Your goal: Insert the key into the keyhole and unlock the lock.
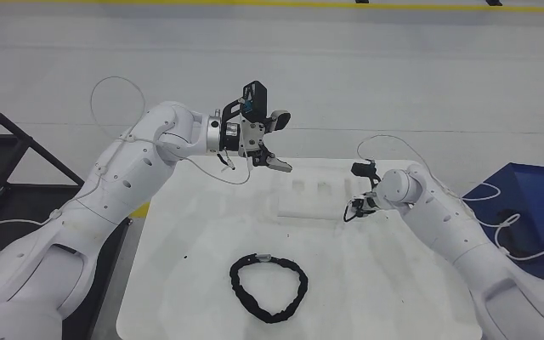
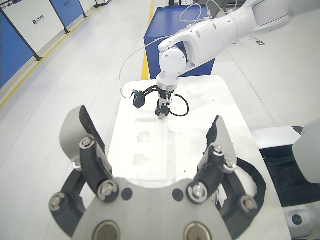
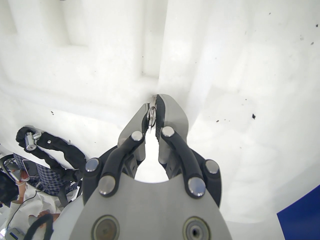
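Lengthwise, key (image 3: 151,119) lies along right hand (image 3: 153,104).

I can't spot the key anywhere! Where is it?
In the right wrist view, the key is pinched in the right gripper, at the foam tray's edge, apart from the lock lying nearer the robot.

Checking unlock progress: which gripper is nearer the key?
Right. The right gripper is shut on the key at one end of the foam tray; the left gripper hangs open, raised near the tray's other end.
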`<state>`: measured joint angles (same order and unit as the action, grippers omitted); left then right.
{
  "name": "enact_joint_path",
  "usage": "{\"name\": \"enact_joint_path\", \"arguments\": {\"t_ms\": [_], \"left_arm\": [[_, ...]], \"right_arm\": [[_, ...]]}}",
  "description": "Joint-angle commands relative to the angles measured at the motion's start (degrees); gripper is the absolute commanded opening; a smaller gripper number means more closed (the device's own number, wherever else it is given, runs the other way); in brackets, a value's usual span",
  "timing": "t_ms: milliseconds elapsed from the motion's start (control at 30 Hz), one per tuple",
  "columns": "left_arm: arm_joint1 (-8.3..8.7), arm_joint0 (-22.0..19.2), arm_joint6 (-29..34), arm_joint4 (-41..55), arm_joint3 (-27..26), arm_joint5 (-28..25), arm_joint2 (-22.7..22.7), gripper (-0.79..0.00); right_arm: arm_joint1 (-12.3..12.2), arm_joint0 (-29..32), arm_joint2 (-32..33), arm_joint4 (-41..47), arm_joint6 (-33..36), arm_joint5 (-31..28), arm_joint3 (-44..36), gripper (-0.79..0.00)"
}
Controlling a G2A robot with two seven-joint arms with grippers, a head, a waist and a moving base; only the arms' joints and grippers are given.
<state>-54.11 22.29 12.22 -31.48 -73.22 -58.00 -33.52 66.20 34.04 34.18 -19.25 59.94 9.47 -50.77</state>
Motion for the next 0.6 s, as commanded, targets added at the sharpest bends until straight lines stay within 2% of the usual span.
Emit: {"name": "enact_joint_path", "arguments": {"t_ms": [0,267,567], "left_arm": [[0.00,0.0,0.0,0.0,0.0,0.0,0.0,0.000],[0.00,0.0,0.0,0.0,0.0,0.0,0.0,0.000],[0.00,0.0,0.0,0.0,0.0,0.0,0.0,0.000]], "right_arm": [[0.0,-0.4,0.2,-0.8,0.3,0.8,-0.4,-0.785],[-1.4,-0.4,3.1,-3.2,3.9,2.8,-6.1,-0.785],[-5.6,4.6,13.3,-1.5,5.0,0.0,-19.0,-0.785]]}}
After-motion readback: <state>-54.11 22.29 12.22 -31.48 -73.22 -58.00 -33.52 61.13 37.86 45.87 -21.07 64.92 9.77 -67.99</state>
